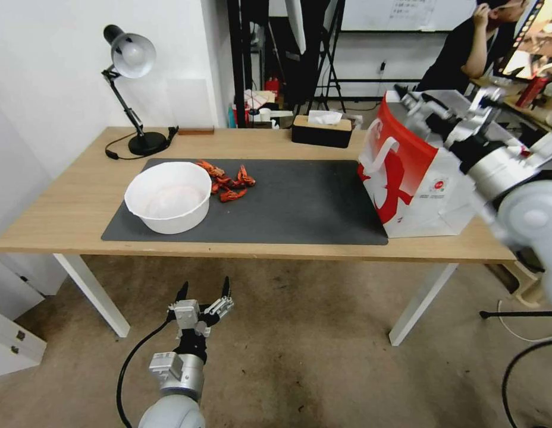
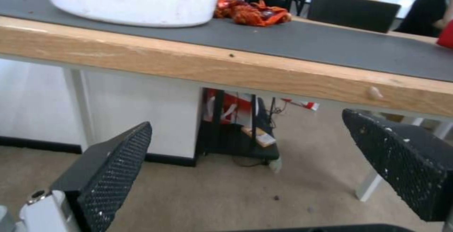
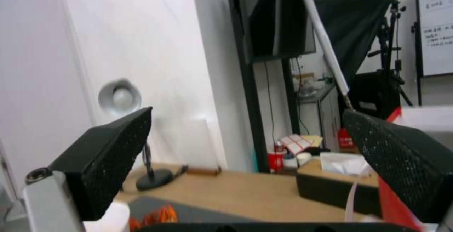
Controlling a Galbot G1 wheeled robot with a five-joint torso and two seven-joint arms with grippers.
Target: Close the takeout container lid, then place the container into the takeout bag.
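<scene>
The takeout bag [image 1: 416,190] stands on the table [image 1: 80,196] at the 3 o'clock edge of the dark mat [image 1: 300,202]. It is paper, so I think it is light and soft and would tip or crumple if pushed. The white handle [image 1: 388,156] looks like the best place to hold it. The right gripper [image 3: 245,168] is up at the bag's 12 o'clock, over its open top, with its fingers wide apart and nothing between them. The left gripper [image 1: 203,294] hangs low in front of the table, at 6 o'clock from the white bowl [image 1: 168,196], also wide open and empty. The robot's arm covers the bag's top and its inside is hidden, so I cannot tell if the takeout container is in there.
</scene>
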